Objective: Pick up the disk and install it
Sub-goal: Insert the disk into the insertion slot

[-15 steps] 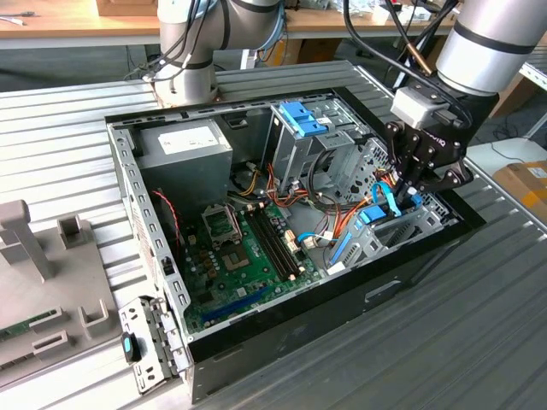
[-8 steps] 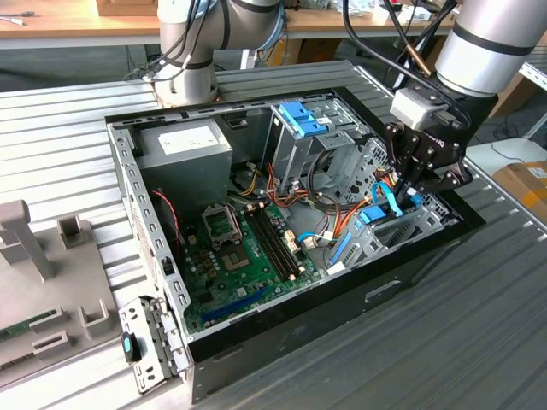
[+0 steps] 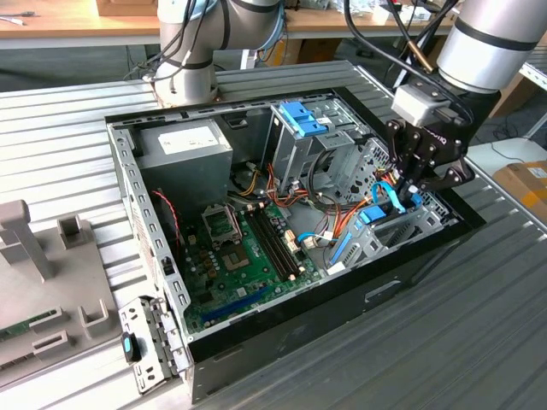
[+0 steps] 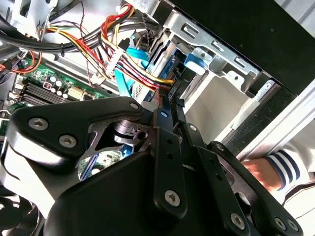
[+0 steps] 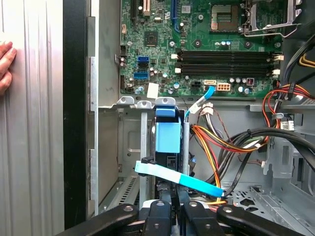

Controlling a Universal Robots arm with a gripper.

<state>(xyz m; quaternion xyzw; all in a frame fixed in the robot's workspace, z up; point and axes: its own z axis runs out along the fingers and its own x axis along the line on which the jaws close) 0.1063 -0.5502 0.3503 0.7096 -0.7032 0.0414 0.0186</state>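
Observation:
The disk (image 5: 167,137) stands on edge in the drive bay at the front corner of the open computer case (image 3: 410,265), its bright blue frame showing. In the exterior view the disk (image 3: 371,215) sits low in the bay on the exterior view's right. My gripper (image 3: 408,190) hangs straight over it. Both wrist views show the fingers close together with barely a slit between them, the gripper (image 4: 170,110) reaching the cabled end of the disk (image 4: 143,87). A light blue flat cable (image 5: 177,178) crosses just in front of my gripper (image 5: 172,209). Whether the tips touch the disk is hidden.
Bundles of red, yellow and black wires (image 5: 226,142) crowd the bay. The green motherboard (image 3: 248,256) fills the case floor. A metal cage with a blue latch (image 3: 302,120) stands behind. A person's hand (image 5: 5,66) rests on the ribbed table beside the case, its striped sleeve (image 4: 283,167) close by.

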